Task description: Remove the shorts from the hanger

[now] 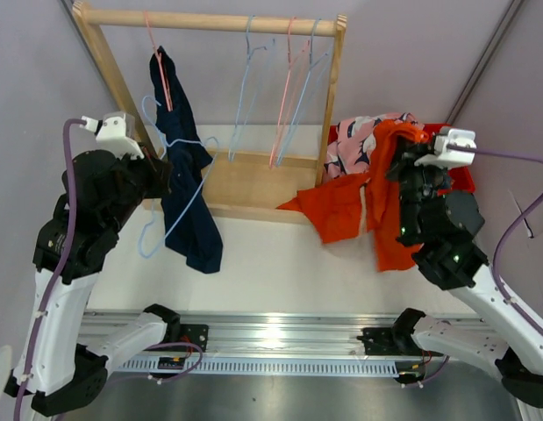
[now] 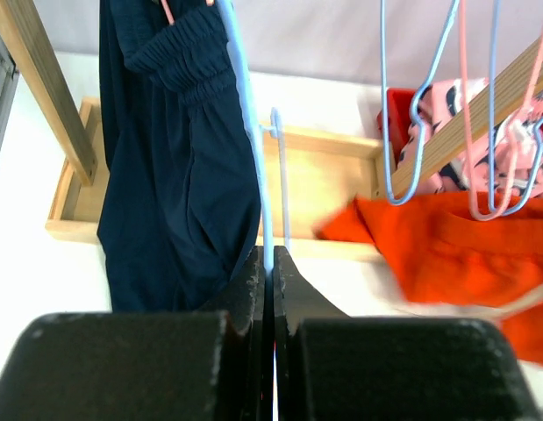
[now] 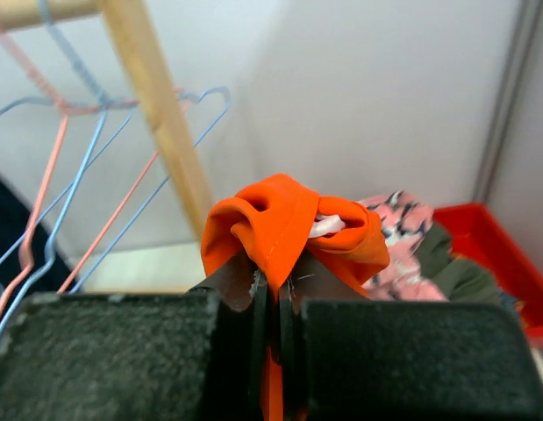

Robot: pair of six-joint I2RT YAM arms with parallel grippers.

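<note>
Beside the wooden rack (image 1: 218, 21), the right gripper (image 3: 269, 285) pinches orange shorts (image 1: 341, 209), best lifted clear, while the left gripper (image 2: 269, 263) clamps a blue hanger (image 2: 254, 149).

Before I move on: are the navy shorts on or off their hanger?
On: the navy shorts hang from a pink hanger hooked over the wooden rail.
</note>
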